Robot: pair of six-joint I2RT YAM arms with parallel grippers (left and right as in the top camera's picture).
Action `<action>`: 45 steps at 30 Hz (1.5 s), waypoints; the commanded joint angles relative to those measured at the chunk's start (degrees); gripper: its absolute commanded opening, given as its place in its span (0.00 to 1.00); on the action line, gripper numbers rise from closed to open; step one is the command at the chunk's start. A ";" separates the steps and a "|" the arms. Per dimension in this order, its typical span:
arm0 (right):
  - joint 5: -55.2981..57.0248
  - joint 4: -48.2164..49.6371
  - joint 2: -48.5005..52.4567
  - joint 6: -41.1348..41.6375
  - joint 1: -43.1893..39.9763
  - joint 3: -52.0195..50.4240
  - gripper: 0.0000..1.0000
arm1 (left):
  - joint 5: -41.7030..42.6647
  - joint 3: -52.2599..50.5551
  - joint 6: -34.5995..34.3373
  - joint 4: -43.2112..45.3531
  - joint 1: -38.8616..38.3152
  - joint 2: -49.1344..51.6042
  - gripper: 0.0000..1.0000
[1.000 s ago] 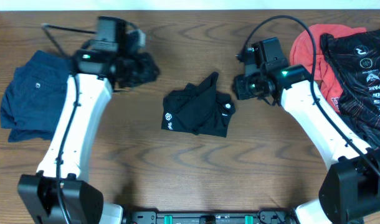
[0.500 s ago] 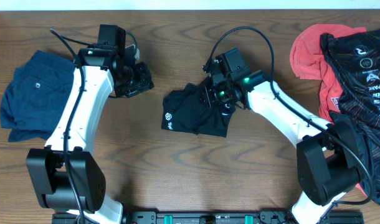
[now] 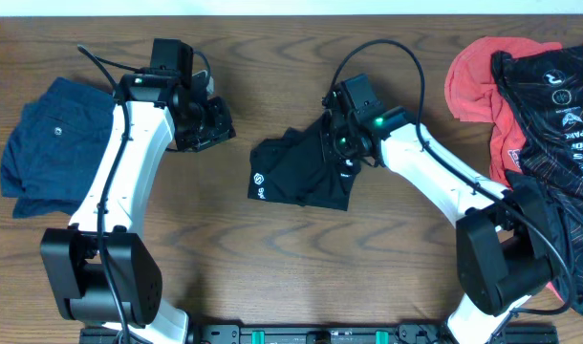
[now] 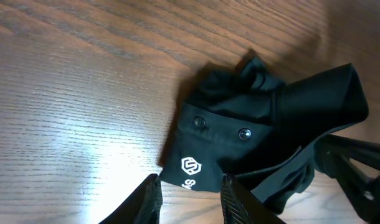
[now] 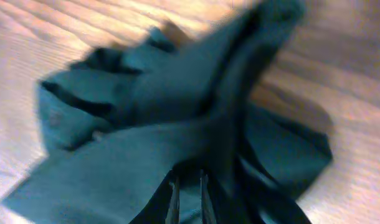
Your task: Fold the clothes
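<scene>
The clothes, black trousers [image 3: 306, 172] with a white logo [image 3: 260, 179], lie in a rumpled bundle at the middle of the table. My right gripper [image 3: 332, 143] presses into their upper right part. In the right wrist view its fingers [image 5: 175, 186] stand almost together, shut on a fold of the dark fabric [image 5: 146, 124]. My left gripper [image 3: 210, 124] hovers left of the bundle, apart from it. In the left wrist view it [image 4: 190, 182] is open, with bare wood between its fingers and the trousers [image 4: 265, 118] just beyond.
Navy shorts [image 3: 48, 143] lie at the far left of the wooden table [image 3: 272, 268]. A red cloth [image 3: 478, 72] and a black printed jersey [image 3: 559, 105] are piled at the far right.
My right arm swung left from beside the pile onto the trousers, and its jaws narrowed onto the fabric. The left arm shifted a little early on, then stayed still.
</scene>
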 commanded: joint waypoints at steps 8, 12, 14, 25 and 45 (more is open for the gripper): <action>-3.28 2.43 -2.40 -5.88 1.77 6.21 0.21 | -1.75 -0.15 1.18 -0.15 -0.02 -0.11 0.34; -3.26 4.66 1.40 -5.90 2.89 6.19 0.25 | -1.75 -0.15 1.16 -0.22 -0.02 -0.11 0.33; -3.26 4.94 3.30 -5.90 2.97 6.19 0.26 | -1.75 -0.15 1.16 -0.39 0.00 -0.11 0.34; 7.19 -14.99 2.47 -4.76 -0.26 7.08 0.20 | -1.73 -0.15 1.16 -0.44 0.00 -0.11 0.34; -5.84 -16.02 -3.50 -15.76 -1.03 7.04 0.52 | -1.75 -0.15 1.18 -0.63 -0.02 -0.11 0.34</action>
